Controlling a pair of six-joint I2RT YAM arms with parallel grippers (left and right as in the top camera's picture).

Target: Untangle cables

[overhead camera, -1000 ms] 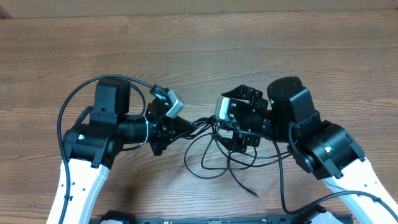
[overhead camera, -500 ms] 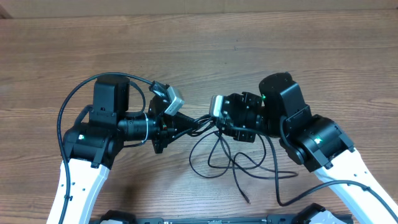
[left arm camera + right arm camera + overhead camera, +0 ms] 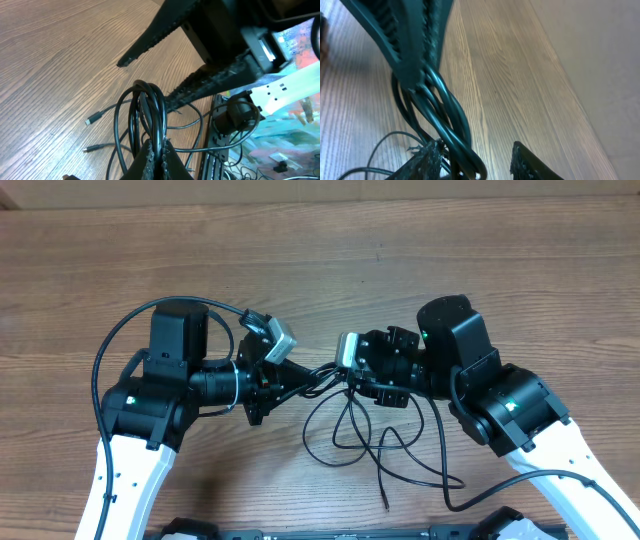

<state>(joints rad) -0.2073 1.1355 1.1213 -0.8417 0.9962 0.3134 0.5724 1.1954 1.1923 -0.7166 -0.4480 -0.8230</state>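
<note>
The cables (image 3: 345,430) are thin black cords hanging in loose loops between both arms onto the wood. One plug tip (image 3: 386,502) lies near the front edge. My left gripper (image 3: 310,377) is shut on a bunch of strands (image 3: 150,107), which rise from its jaws (image 3: 161,150). My right gripper (image 3: 345,375) meets it from the right. In the right wrist view a twisted loop of cables (image 3: 452,115) lies against one finger of my right gripper (image 3: 477,147), with a clear gap to the other finger. Two more plug tips (image 3: 90,120) rest on the table.
Thick black arm cables arc out at the left (image 3: 100,370) and trail at the lower right (image 3: 450,480). A dark rail (image 3: 330,532) runs along the table's front edge. Bare wood table (image 3: 320,260) stretches behind both arms.
My right gripper moved left up to the left gripper, and its jaws narrowed around the cable strands. The loose loops and the plug tip slid left on the table.
</note>
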